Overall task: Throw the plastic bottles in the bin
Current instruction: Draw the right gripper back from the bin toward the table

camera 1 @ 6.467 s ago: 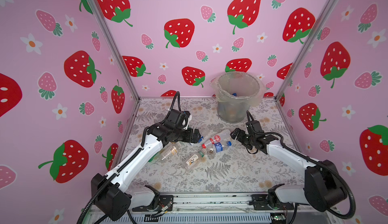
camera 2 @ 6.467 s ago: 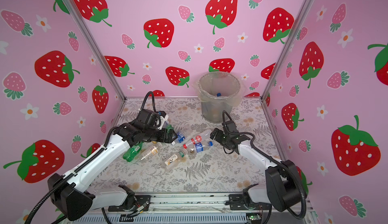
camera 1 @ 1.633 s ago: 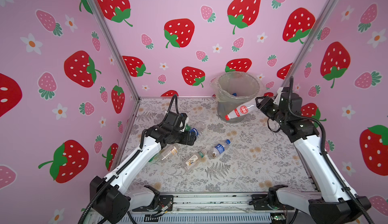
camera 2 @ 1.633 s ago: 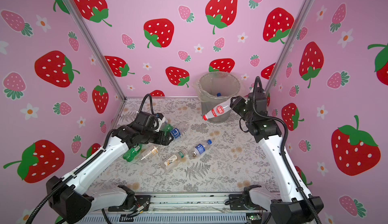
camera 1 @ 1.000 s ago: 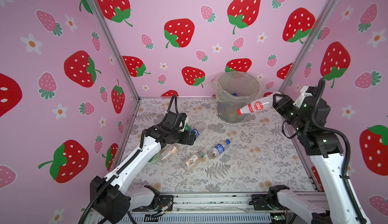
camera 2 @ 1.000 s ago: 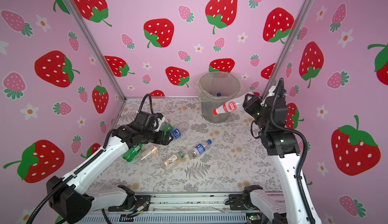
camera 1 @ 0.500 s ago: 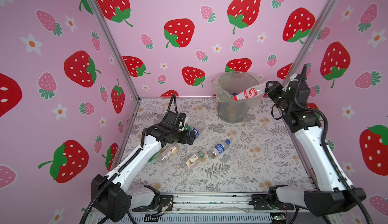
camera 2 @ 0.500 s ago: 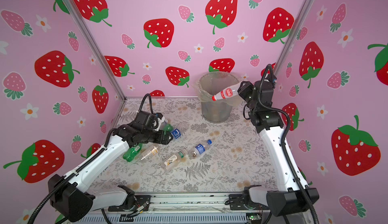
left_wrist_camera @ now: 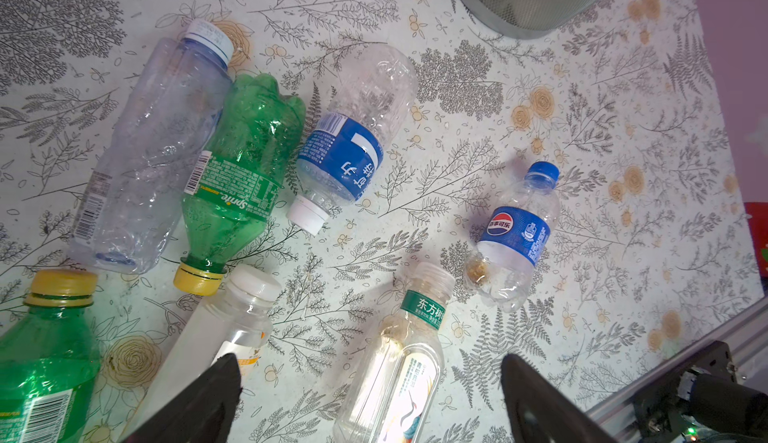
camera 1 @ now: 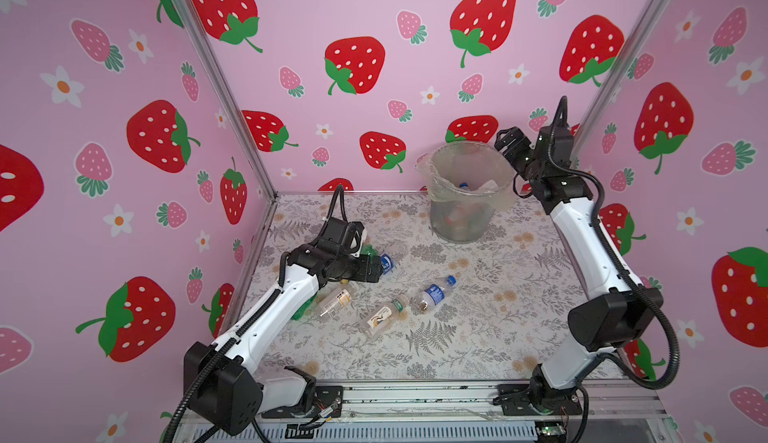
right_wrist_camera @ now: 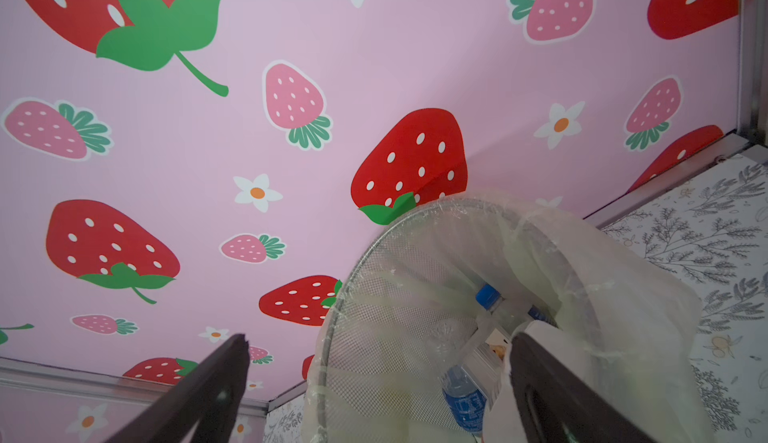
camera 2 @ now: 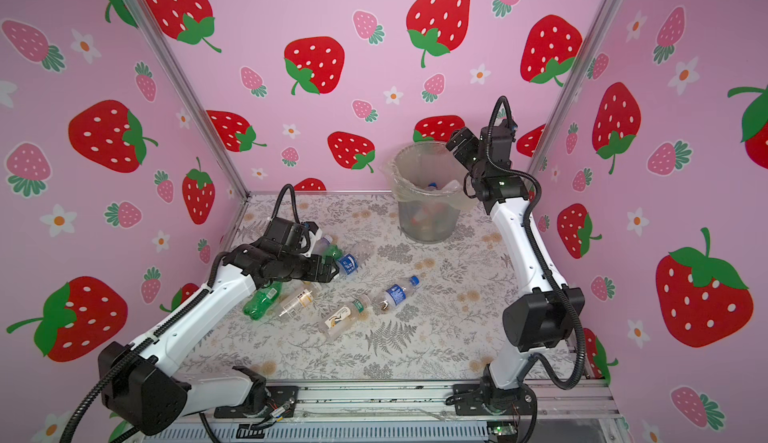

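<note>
Right gripper [camera 1: 508, 141] hangs spread, empty, at the right rim of the bin [camera 1: 457, 229], far right. Left gripper [camera 1: 372, 269], spread and empty, hovers over 7 plastic bottles [left_wrist_camera: 245, 162] strewn left. Open floor [camera 1: 519, 295] lies right of them.

Your right gripper [right_wrist_camera: 379, 339]: two dark fingers [right_wrist_camera: 216, 387] low in picture, far apart. Between them you see bin [right_wrist_camera: 395, 262], mesh wall, clear bag [right_wrist_camera: 623, 295] folded over rim. You look into it from side. Inside: bottle with blue cap [right_wrist_camera: 487, 295], bottle with blue label [right_wrist_camera: 463, 399], more clear ones, hard to tell apart. Behind bin: pink wall [right_wrist_camera: 187, 162] with strawberries and flowers. Beside bin: floor with leaf print [right_wrist_camera: 706, 220].
</note>
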Robot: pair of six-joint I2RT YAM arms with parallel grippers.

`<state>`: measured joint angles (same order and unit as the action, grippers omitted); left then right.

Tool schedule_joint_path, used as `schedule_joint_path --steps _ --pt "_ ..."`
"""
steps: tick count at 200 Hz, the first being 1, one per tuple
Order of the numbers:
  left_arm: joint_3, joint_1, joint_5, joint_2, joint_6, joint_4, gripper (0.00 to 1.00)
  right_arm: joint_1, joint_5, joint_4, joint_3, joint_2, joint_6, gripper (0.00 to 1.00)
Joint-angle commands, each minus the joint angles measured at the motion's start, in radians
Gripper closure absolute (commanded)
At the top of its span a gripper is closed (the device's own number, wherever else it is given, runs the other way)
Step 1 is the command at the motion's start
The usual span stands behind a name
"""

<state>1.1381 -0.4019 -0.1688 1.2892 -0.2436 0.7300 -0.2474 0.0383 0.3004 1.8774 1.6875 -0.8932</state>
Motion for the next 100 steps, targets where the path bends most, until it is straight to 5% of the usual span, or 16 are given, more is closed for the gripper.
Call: schedule_joint_path --steps 1,100 --pt "0.008 0.008 -0.019 -0.010 -0.006 -0.006 0.01 0.001 -0.029 0.026 -0.023 -0.111 0.023 0.01" --pt "-0.023 0.009 -0.028 -0.071 -0.023 -0.021 0.01 0.002 -0.126 0.078 -0.378 -0.370 0.067 0.01"
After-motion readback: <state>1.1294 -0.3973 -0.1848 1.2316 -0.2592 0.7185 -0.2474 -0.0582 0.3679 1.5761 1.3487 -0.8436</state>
